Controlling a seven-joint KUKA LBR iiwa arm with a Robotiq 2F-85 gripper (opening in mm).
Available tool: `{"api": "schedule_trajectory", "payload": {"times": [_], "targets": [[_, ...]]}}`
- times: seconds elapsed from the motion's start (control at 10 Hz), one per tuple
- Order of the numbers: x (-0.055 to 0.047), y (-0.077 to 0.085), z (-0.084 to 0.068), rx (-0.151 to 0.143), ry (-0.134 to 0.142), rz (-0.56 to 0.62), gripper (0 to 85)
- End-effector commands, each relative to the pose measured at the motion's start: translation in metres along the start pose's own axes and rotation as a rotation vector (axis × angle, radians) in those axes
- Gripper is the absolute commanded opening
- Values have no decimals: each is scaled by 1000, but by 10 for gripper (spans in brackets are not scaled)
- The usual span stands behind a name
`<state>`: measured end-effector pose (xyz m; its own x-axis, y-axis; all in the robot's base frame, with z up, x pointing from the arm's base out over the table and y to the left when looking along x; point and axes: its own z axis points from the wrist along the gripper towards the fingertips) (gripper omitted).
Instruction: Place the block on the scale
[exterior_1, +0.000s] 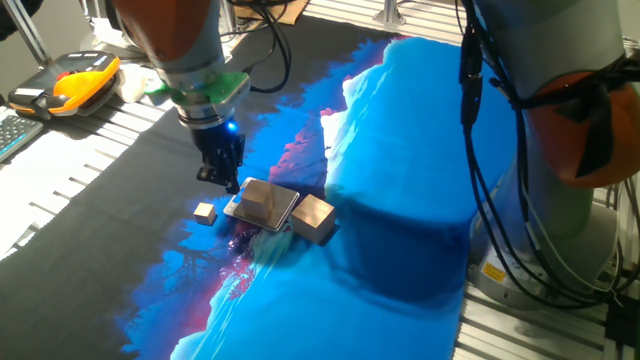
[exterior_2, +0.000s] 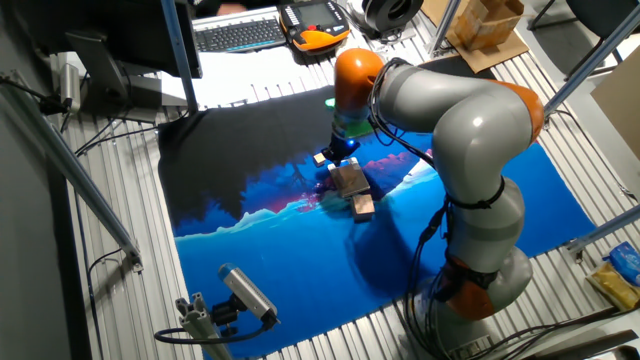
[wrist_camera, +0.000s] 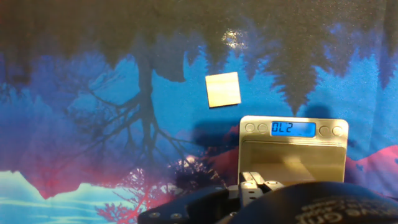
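Observation:
The scale (exterior_1: 234, 210) lies on the blue cloth, and the block (exterior_1: 268, 197), a plain tan wooden cube, rests on its top plate. In the hand view the scale's front strip (wrist_camera: 256, 129) shows a lit blue display, with the block (wrist_camera: 292, 158) below it in the picture. My gripper (exterior_1: 222, 180) hangs just left of and above the scale, shut and empty, touching nothing. In the other fixed view the gripper (exterior_2: 340, 150) is right above the block (exterior_2: 348, 178). The fingers' tips (wrist_camera: 252, 184) show in the hand view.
A tiny wooden cube (exterior_1: 205, 212) lies left of the scale, also in the hand view (wrist_camera: 223, 89). The largest wooden cube (exterior_1: 315, 218) touches the scale's right side. A pendant and keyboard lie at the far edge (exterior_1: 70, 82). The arm's base (exterior_1: 590, 120) stands right.

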<state>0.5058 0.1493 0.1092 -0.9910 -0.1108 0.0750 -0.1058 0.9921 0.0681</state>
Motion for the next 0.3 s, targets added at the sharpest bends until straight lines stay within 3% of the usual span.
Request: {"api": "schedule_trajectory", "payload": {"times": [0.0, 0.2], "targets": [[0, 1, 0, -4, -1, 0, 0], [-1, 2, 0, -4, -7, 6, 0]]}}
